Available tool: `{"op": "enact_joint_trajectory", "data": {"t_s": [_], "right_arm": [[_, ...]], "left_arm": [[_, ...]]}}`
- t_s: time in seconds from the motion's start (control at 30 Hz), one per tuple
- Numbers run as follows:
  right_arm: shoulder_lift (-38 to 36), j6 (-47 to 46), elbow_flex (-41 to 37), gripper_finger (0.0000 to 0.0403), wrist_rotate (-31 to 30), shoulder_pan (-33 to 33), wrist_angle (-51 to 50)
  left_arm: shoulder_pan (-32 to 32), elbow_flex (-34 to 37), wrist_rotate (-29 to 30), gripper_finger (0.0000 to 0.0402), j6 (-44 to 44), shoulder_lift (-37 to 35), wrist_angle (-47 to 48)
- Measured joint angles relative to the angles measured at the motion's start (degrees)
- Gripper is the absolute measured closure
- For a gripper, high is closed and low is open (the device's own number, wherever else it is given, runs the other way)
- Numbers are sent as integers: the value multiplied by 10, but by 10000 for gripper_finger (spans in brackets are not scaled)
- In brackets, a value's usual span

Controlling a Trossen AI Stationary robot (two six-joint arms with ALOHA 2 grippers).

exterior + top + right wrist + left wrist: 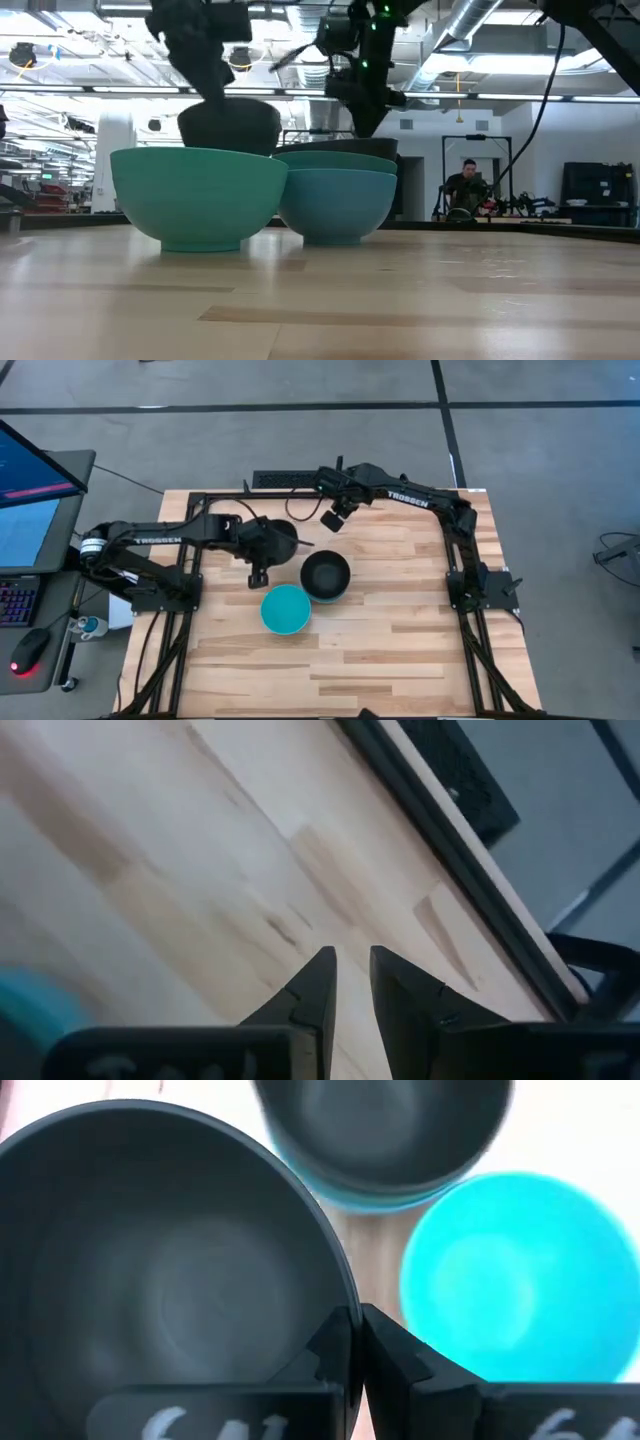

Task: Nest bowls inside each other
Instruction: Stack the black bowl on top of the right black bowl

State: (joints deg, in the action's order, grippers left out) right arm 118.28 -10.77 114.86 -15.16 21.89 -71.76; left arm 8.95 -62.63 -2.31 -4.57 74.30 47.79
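Note:
My left gripper (268,550) is shut on a black bowl (280,537), held left of and beyond the other bowls. In the low view this black bowl (230,125) stands higher than the other bowls' rims, its underside hidden behind the lone cyan bowl (200,195). That cyan bowl (286,609) rests on its base near the table's middle. Beside it stands a stack (325,575): a blue bowl (340,205) at the bottom, a teal one inside it, a black one on top. My right gripper (335,515) hangs slightly open above the table's far part, touching nothing. My left gripper pinches the black bowl's rim (335,1295), one finger (330,1345) inside the bowl and the other outside its wall. The fingers come from above, pointing down. The bowl stays about upright, opening upward.
A dark frame runs along the table's far edge (300,480) and down both sides. Bare wood (400,650) lies right of and nearer than the bowls. A monitor, keyboard and mouse (30,650) sit left of the table. A person (465,185) shows far behind.

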Motion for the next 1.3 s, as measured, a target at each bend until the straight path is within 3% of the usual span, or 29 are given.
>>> {"op": "enact_joint_trajectory", "data": {"t_s": [0.17,0.3,0.5,0.67,1.0,1.3], "right_arm": [[0,23,-59,315,1,29,-2],[-1,37,-109,315,15,37,11],[-65,38,-216,315,62,55,112],[-110,22,-299,315,69,91,161],[-122,11,-395,315,106,111,210],[-124,32,-406,315,110,100,217]], "left_arm": [[-51,-41,20,401,25,38,24],[-82,-123,37,401,16,108,70],[-96,-267,69,401,-33,191,163],[-92,-338,76,401,-42,219,182],[-119,-366,76,401,28,250,152],[-149,-387,85,401,105,296,128]]}}
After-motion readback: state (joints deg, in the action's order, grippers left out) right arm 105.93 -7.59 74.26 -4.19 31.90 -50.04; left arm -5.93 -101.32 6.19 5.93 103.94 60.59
